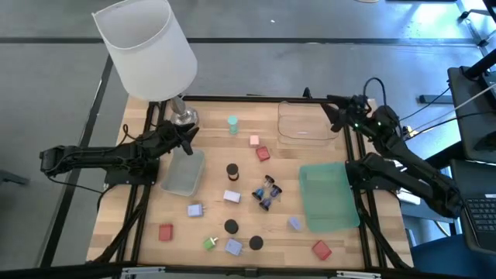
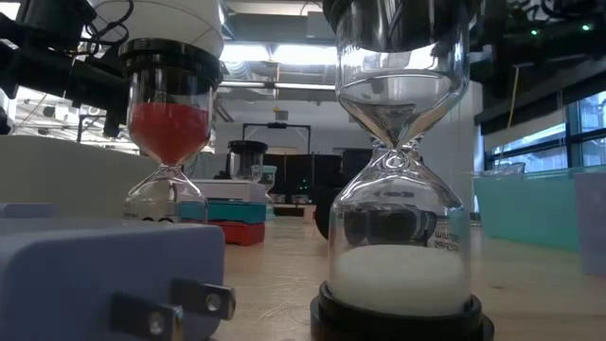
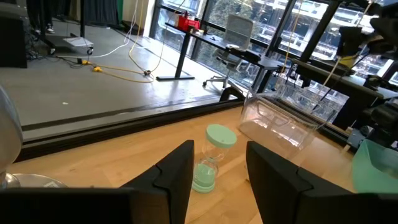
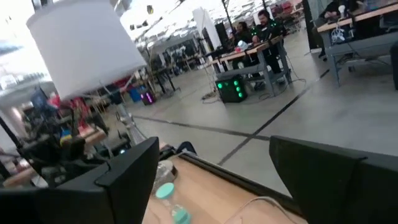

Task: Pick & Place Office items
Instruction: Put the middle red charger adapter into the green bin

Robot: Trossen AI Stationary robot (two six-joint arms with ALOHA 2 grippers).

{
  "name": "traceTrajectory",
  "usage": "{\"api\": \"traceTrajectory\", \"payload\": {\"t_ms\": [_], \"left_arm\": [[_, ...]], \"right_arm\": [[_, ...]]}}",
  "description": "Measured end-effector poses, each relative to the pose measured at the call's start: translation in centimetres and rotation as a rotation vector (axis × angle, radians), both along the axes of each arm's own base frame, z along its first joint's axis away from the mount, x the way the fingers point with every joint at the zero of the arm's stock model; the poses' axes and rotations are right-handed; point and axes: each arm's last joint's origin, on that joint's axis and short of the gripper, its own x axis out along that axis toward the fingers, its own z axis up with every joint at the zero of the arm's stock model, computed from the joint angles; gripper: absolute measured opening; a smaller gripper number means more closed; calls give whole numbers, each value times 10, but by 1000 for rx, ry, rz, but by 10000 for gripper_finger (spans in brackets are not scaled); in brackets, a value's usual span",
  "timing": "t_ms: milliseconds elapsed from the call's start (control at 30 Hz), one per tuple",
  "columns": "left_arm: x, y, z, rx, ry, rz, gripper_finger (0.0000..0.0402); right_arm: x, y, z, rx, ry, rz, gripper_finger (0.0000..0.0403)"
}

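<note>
Still unsorted, the office items [image 1: 232, 198] lie scattered across the middle and lower part of the wooden table [image 1: 209, 155] in the high view: red blocks, lilac-blue plug-like blocks, black round caps, a green bit and a pair of small sandglasses lying near the centre. None sits in a tray yet, so the task looks barely begun.

Left of centre, the left gripper [image 1: 188, 133] hangs over the far end of the small translucent tray [image 1: 184, 173], beside the lamp [image 1: 147, 46]. Its fingers [image 3: 174, 177] show a gap in the wrist view, standing part open, and nothing is pinched between them. A teal sandglass [image 3: 210, 158] stands upright just beyond them, in line with the gap; it is probably the nearest candidate to pick.

At upper right, the right gripper [image 1: 339, 116] hovers by the far corner of the clear tray [image 1: 304, 122], jaws spread wide and empty. The same teal sandglass shows blurred between them, well apart. The large green tray [image 1: 329, 198] lies below it at right, likely a drop place.
</note>
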Motion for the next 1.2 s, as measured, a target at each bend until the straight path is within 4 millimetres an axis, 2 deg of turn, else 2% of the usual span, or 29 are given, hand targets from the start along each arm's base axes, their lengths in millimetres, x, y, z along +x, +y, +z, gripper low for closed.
{"api": "traceTrajectory", "payload": {"t_ms": [100, 333, 767, 1000, 1200], "left_arm": [[0, 0, 0, 0, 0, 0, 143], [0, 0, 0, 0, 0, -1, 143], [0, 0, 0, 0, -1, 0, 143], [0, 0, 0, 0, -1, -1, 143], [0, 0, 0, 0, -1, -1, 143]], "right_arm": [[12, -7, 9, -2, 37, 20, 307], [48, -18, 15, 50, 170, 59, 307], [131, -2, 19, -84, 388, 238, 307], [171, 4, 11, -68, 454, 369, 307], [195, 17, -7, -255, 567, 602, 307]]}}
